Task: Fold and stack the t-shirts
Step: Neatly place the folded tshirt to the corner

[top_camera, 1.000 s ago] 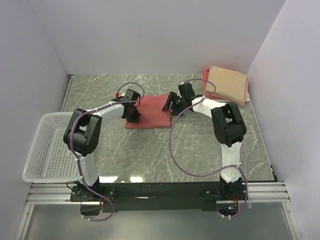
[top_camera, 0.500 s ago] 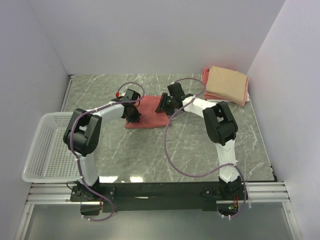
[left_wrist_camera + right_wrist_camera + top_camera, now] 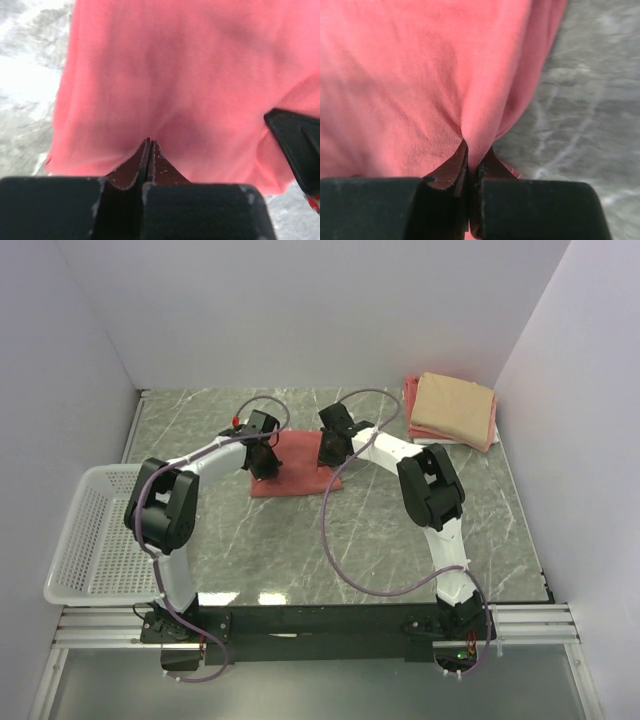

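A salmon-red t-shirt (image 3: pixel 298 468) lies folded on the marble table, near the middle. My left gripper (image 3: pixel 263 460) is at its left edge. In the left wrist view its jaws (image 3: pixel 149 142) are shut tight, tips empty just above the red cloth (image 3: pixel 175 75). At the shirt's right edge, my right gripper (image 3: pixel 330 452) is shut on a raised fold of the cloth (image 3: pixel 479 135), which shows between its jaws (image 3: pixel 474 150). A tan folded t-shirt (image 3: pixel 455 406) rests on a pink one (image 3: pixel 412 390) at the back right.
A white mesh basket (image 3: pixel 95 530) sits at the table's left edge. Grey marble tabletop (image 3: pixel 590 100) shows just right of the shirt. White walls close in the back and both sides. A black part of the right arm (image 3: pixel 295 145) shows in the left wrist view.
My right gripper slid left onto the shirt's right edge and shut on a fold of it. The left gripper stayed shut and moved slightly toward the back.
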Action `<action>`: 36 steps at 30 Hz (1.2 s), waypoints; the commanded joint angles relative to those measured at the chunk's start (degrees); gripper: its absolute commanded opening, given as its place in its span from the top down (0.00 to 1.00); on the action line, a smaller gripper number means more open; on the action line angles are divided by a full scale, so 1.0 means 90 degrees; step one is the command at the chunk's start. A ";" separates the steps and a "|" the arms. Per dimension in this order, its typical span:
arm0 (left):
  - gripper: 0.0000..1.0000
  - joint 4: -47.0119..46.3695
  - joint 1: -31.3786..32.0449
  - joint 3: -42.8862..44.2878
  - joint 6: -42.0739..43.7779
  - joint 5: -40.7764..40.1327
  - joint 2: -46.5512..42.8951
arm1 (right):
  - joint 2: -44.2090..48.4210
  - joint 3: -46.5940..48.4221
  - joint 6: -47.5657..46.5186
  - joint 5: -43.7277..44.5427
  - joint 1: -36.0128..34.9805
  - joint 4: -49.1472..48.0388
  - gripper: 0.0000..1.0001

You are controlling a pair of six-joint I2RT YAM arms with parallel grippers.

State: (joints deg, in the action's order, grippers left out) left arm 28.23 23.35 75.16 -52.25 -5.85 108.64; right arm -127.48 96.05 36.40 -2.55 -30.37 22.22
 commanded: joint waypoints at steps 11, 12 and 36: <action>0.99 0.0526 -0.0183 -0.0401 0.0903 0.0268 -0.2060 | -0.0103 0.1368 -0.2198 0.3690 0.0317 0.1750 1.00; 0.99 0.0526 -0.0183 -0.0469 0.0990 0.0278 -0.2148 | -0.0122 0.1552 -0.2325 0.3797 0.0356 0.1837 1.00; 0.99 0.0536 -0.0251 -0.1114 0.2192 0.1304 -0.2833 | -0.0601 0.4366 -0.5929 0.5146 0.1196 0.1741 1.00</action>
State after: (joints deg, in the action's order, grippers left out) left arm 33.80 21.43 65.80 -34.65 4.40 84.79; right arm -133.03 130.43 -12.60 40.18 -21.28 39.24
